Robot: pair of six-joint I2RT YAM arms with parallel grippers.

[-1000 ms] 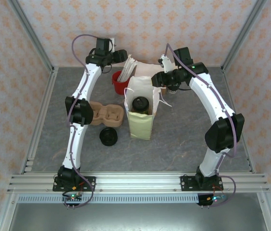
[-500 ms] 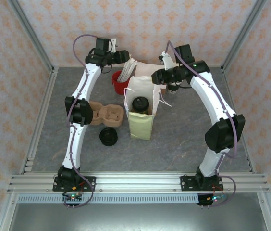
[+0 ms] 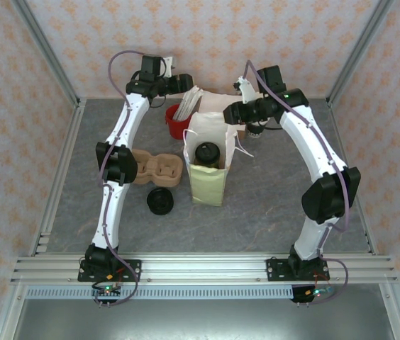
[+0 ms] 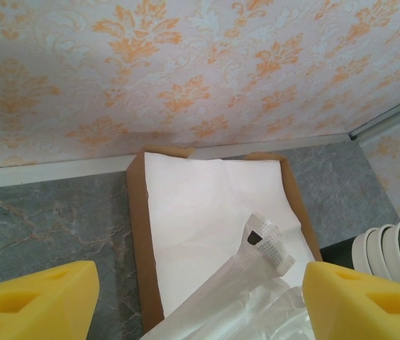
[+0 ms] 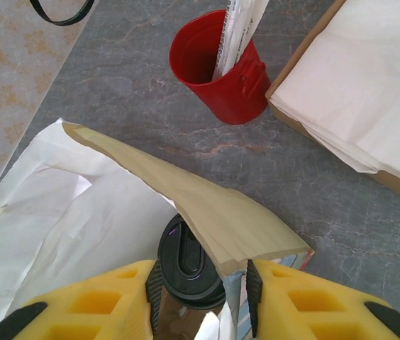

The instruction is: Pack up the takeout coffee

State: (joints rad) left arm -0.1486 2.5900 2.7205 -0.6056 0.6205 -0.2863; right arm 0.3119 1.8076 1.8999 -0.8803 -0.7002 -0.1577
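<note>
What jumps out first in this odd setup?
A pale paper bag stands mid-table with the black-lidded takeout coffee already inside. The right gripper hovers at its rim, while the open left gripper hangs over a red cup of wrapped straws at the back.

arms (image 3: 115, 205): white links, black joints | cables (image 3: 110, 67): purple | jaws: yellow

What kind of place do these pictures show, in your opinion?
Probably a robot test cell staged as a takeout coffee counter: an aluminium frame with wallpapered walls, a paper bag holding the takeout coffee, and a cardboard cup carrier beside it.
</note>
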